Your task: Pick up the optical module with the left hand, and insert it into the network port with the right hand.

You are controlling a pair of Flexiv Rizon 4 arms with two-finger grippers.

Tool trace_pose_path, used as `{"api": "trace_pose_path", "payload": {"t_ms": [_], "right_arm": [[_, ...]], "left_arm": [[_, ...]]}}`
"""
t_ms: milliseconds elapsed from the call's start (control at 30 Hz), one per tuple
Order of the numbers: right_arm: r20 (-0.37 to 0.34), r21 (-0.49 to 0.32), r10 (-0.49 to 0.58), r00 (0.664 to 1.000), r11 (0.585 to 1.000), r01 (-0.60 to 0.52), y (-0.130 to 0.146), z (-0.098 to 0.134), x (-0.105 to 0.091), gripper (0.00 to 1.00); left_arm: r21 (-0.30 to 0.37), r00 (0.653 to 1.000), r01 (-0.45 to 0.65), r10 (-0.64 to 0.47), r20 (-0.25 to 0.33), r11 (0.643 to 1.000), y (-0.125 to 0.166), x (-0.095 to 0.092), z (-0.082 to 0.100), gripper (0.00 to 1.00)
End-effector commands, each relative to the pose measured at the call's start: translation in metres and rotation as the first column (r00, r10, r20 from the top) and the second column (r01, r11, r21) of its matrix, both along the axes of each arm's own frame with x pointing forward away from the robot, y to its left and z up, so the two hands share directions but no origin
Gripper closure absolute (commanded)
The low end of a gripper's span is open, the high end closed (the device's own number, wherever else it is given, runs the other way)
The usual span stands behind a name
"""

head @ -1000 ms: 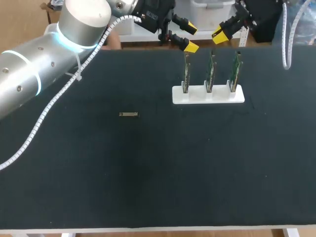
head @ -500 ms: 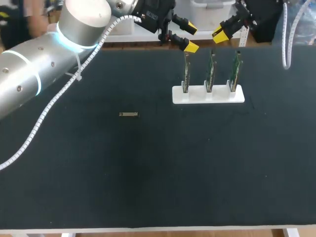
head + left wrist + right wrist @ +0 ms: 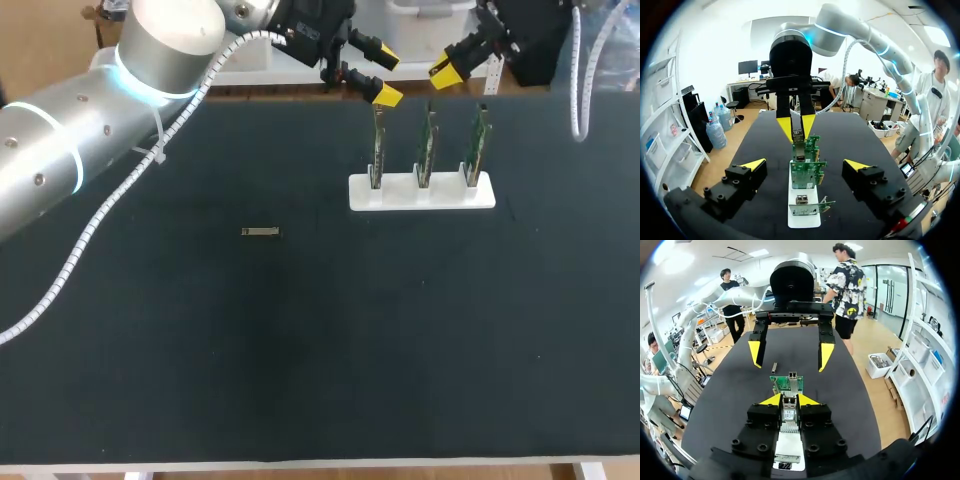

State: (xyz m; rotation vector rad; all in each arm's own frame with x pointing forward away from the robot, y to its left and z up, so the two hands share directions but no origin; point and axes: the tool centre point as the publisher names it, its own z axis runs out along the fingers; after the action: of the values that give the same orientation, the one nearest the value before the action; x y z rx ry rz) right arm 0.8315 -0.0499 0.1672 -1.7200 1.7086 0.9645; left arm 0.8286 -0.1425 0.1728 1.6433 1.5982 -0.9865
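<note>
Your left end effector (image 3: 386, 76) hangs over the bench's far edge, its fingers spread wide and holding nothing. Your right end effector (image 3: 455, 58) hangs beside it with its fingers set narrow, also empty. The optical module (image 3: 260, 232) lies flat on the black bench (image 3: 300, 350), well apart from both end effectors. It is off to the left of the white holder (image 3: 422, 195), where three green cards (image 3: 427, 140) stand upright in a row.
</note>
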Motion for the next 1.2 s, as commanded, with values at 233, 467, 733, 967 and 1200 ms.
{"api": "trace_pose_path", "payload": {"t_ms": [233,467,733,967,1200], "right_arm": [[-0.214,0.053,0.279,0.936,0.960,-0.274,-0.0014,-0.0067,0.0128,1.00],[-0.200,0.052,0.276,0.940,0.961,-0.271,-0.0011,-0.0029,0.0164,1.00],[-0.199,0.048,0.278,0.940,0.960,-0.274,-0.0004,-0.0017,0.0152,1.00],[-0.196,0.044,0.284,0.939,0.959,-0.281,-0.0002,-0.0011,0.0145,1.00],[-0.187,0.039,0.286,0.940,0.958,-0.284,0.0007,-0.0010,0.0151,1.00]], "left_arm": [[0.000,1.000,-0.004,0.004,0.004,1.000,0.0006,-0.0025,-0.0002,0.00],[0.000,1.000,-0.004,0.004,0.004,1.000,0.0006,-0.0025,-0.0002,0.00],[0.000,1.000,-0.004,0.004,0.004,1.000,0.0006,-0.0025,-0.0002,0.00],[0.000,1.000,-0.004,0.004,0.004,1.000,0.0006,-0.0025,-0.0002,0.00],[0.000,1.000,-0.004,0.004,0.004,1.000,0.0006,-0.0025,-0.0002,0.00]]}}
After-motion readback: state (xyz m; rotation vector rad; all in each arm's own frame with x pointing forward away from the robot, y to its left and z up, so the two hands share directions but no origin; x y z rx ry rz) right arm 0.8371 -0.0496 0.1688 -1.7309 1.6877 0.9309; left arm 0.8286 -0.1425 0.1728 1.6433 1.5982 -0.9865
